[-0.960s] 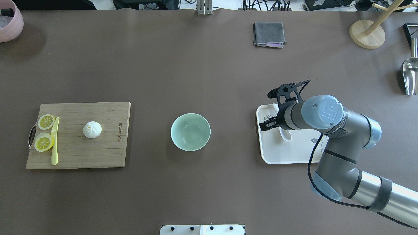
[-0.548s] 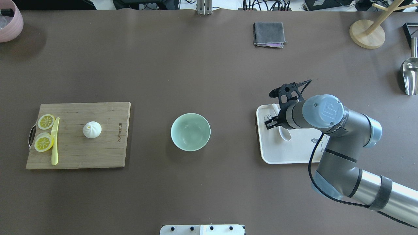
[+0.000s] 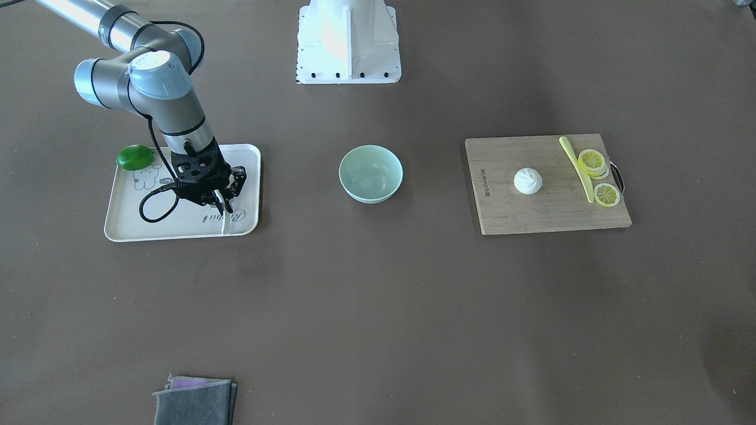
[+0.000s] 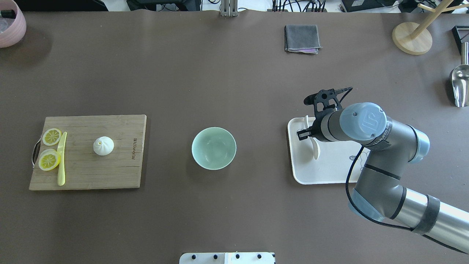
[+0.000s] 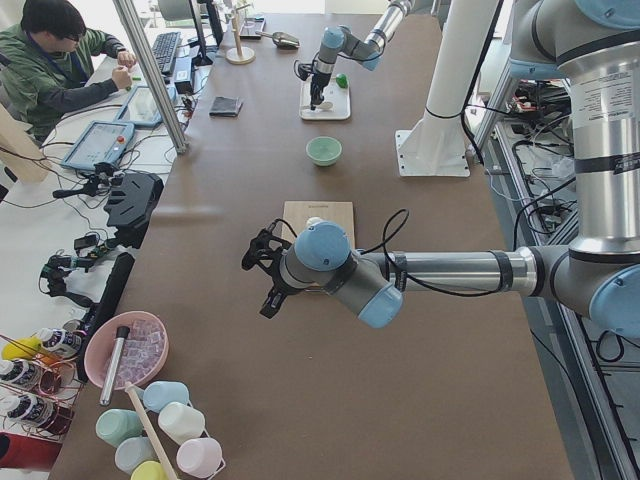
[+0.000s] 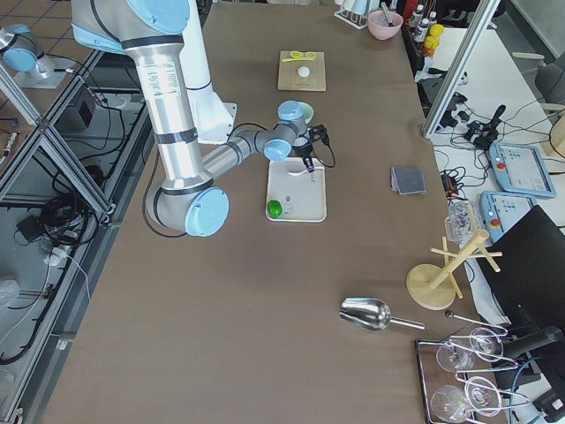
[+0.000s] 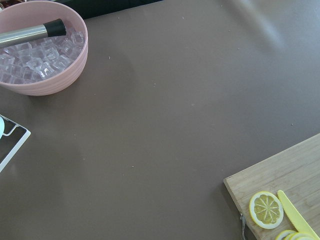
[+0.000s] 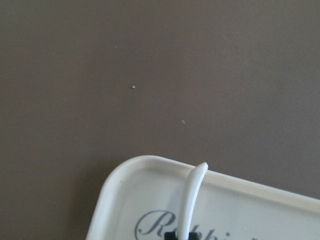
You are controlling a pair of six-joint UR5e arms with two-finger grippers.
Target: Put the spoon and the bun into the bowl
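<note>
The white spoon is on the white tray, turned on its edge. My right gripper is shut on the spoon's handle, which sticks out ahead in the right wrist view. The front-facing view shows the spoon resting on the tray under the right gripper. The mint-green bowl stands empty at the table's middle. The white bun sits on the wooden cutting board at the left. My left gripper shows only in the exterior left view, above the table near the board; I cannot tell its state.
Lemon slices and a yellow knife lie on the board's left side. A green lime sits on the tray. A grey cloth, a wooden stand, a metal scoop and a pink ice bowl stand farther off.
My right gripper has shifted slightly away from the robot with the spoon's handle between its fingers. The spoon has turned from lying flat onto its edge.
</note>
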